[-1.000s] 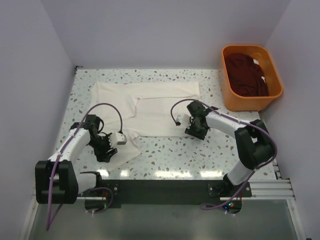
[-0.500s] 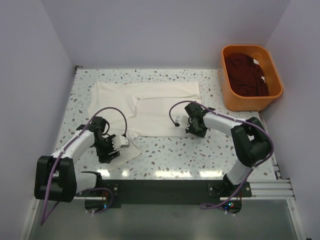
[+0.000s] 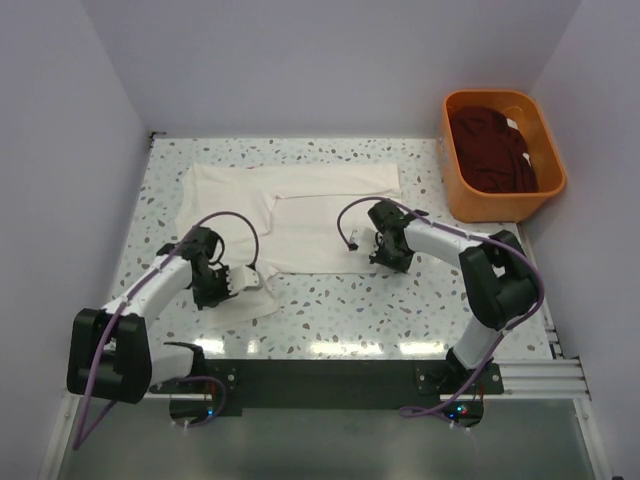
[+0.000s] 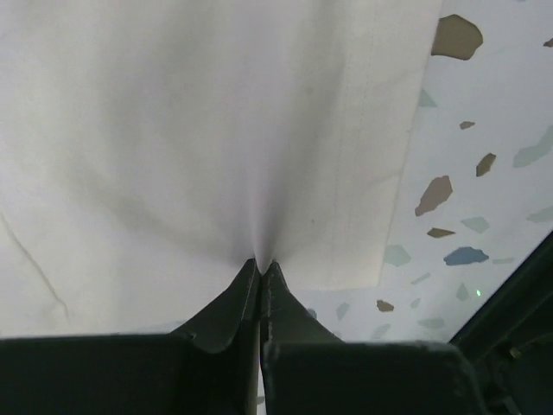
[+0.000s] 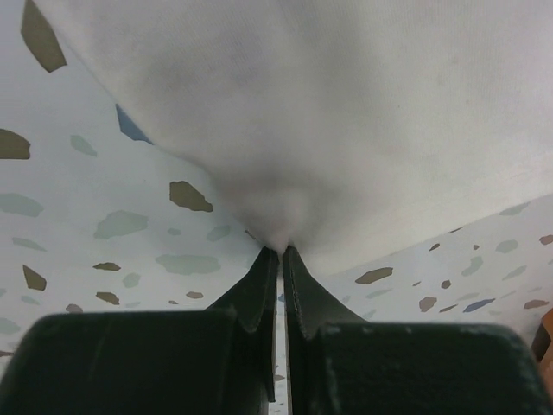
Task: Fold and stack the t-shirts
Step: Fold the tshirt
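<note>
Both pincers are clenched on the cream-white t-shirt (image 3: 310, 215). Left pincer (image 4: 261, 268) has its jaws pressed together with a pinch of cloth drawn into the tips, close to a straight hem with bare speckled worktop (image 3: 330, 300) beside it. Right pincer (image 5: 278, 252) is likewise clamped on the shirt's edge, where the fabric bulges into a soft lump just above the tips.

From the top view, I see the left arm run forward along the left edge, bend at the elbow and double back toward the middle, wrist low over the flap of cloth that reaches toward the near edge. Right arm rises from its base near the near-right corner, folds at a high elbow and stretches leftward toward the centre, wrist down at the shirt's near-right corner.

That shirt lies flat from the far-left corner toward the middle, partly folded, with faint creases fanning from each grip. A dark maroon t-shirt (image 3: 495, 150) sits crumpled in the orange tub (image 3: 500, 207) at the far-right corner.
</note>
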### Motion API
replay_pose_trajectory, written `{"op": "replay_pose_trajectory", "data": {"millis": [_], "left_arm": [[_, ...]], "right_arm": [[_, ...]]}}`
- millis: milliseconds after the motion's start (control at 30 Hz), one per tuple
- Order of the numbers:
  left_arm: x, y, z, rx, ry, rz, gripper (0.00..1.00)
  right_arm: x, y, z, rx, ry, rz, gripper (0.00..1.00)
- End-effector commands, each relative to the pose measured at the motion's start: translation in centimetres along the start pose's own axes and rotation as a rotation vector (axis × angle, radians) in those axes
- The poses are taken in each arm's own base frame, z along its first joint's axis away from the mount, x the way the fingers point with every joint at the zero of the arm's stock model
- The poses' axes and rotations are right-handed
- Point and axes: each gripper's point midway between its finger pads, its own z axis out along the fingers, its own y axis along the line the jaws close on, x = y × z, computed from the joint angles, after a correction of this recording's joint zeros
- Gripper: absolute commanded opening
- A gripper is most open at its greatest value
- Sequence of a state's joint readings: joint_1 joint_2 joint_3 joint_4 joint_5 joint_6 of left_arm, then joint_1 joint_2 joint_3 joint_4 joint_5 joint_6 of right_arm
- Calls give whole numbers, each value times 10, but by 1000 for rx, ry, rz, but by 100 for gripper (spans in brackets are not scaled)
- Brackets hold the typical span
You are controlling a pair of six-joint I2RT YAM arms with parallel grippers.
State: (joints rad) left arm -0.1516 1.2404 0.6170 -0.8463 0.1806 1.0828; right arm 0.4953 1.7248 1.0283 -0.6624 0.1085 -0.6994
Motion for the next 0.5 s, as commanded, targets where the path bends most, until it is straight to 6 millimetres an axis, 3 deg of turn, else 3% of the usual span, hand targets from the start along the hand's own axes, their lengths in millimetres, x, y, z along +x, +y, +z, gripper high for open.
{"op": "replay_pose_trajectory", "data": {"millis": [0,100,267,467], "left_arm": [[-22,20,-40,-25,-84,-44,0],[-27,31,-71,-10,-130,-88,0],[-25,39,-100,-25,-175,-106,0],[-24,16,-115,-5,-178,-99,0]], "right_arm": [[-9,1,-15,-36,-38,-3,0],[-7,0,-29,-30,-48,-20,0],[1,7,-45,-49,-45,-29,0],[21,29,-58,-99,-30,-26,0]]}}
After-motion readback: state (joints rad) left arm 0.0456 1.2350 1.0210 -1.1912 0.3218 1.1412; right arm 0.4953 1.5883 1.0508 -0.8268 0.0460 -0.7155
